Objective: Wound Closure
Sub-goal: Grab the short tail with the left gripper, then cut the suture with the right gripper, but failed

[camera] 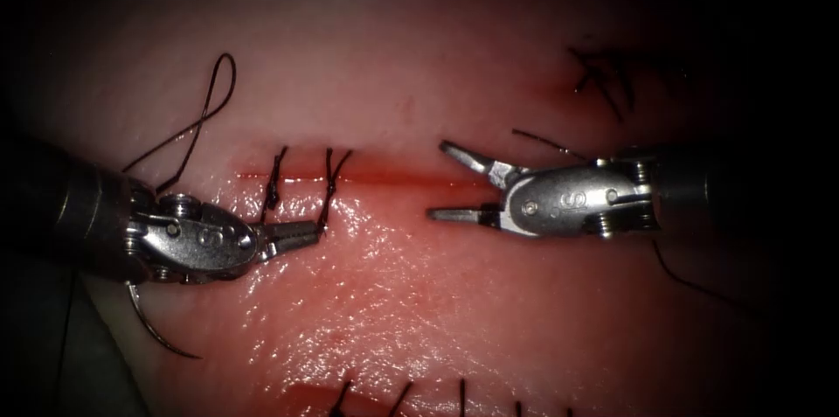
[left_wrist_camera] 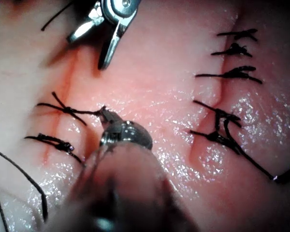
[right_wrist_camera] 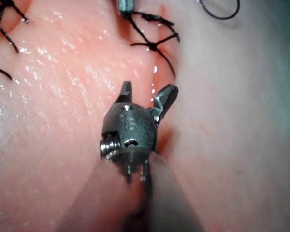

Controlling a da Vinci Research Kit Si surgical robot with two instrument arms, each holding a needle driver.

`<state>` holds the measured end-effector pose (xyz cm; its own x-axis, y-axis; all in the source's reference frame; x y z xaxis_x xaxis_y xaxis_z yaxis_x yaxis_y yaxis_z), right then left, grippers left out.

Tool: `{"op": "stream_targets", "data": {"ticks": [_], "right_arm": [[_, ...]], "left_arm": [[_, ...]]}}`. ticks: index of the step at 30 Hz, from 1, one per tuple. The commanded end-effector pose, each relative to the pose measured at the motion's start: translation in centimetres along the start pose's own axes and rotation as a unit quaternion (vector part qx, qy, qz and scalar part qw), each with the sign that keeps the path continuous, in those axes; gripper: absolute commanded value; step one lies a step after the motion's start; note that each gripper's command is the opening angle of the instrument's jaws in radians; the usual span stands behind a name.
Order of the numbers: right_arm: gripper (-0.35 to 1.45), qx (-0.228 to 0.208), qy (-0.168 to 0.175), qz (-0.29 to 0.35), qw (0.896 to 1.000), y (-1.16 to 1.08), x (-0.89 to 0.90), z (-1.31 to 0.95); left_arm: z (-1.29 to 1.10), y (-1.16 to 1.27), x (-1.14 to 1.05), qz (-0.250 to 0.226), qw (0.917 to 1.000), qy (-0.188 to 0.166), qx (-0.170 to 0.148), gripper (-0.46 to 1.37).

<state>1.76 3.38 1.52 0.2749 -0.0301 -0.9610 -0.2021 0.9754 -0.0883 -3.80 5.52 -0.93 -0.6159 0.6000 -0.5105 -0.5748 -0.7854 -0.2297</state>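
Tissue (camera: 419, 295): wet and glistening, the cut (camera: 393, 174) running left to right, red fluid along it.
Stitches (camera: 301, 181): two across the cut's left part.
Left hand (camera: 297, 232): closed on the thread (camera: 328, 198) at the second stitch, just on the near side of the cut.
Right hand (camera: 454, 185): wide apart, holding nothing, straddling the cut to the right.
Needle (camera: 157, 330): lying loose at far left near the left shaft, out of the tissue.
Risk: a hard pull on the held thread could tear the edge or loosen the knot; the loose loop (camera: 205, 115) might snag.
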Motion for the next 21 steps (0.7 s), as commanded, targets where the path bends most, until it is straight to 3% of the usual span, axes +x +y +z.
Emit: {"op": "stream_targets", "data": {"ticks": [1,8,13,21], "right_arm": [[1.3,0.007,0.008,-0.003,1.0,0.0,0.0,0.02],[1.32,0.004,0.046,-0.014,0.999,-0.06,0.05,0.15],[1.31,0.018,0.07,-0.021,0.997,-0.18,0.05,0.36],[1.3,0.029,0.101,-0.042,0.994,-0.32,0.05,0.67]], "left_arm": [[0.0,0.0,0.0,0.0,1.0,0.0,-0.005,-0.35],[-0.01,-0.01,0.02,-0.002,1.0,0.004,-0.005,-0.35],[-0.04,-0.01,0.05,-0.004,0.9995,0.022,-0.023,-0.35],[-0.05,-0.01,0.06,-0.002,0.9993,0.026,-0.025,-0.35]]}}
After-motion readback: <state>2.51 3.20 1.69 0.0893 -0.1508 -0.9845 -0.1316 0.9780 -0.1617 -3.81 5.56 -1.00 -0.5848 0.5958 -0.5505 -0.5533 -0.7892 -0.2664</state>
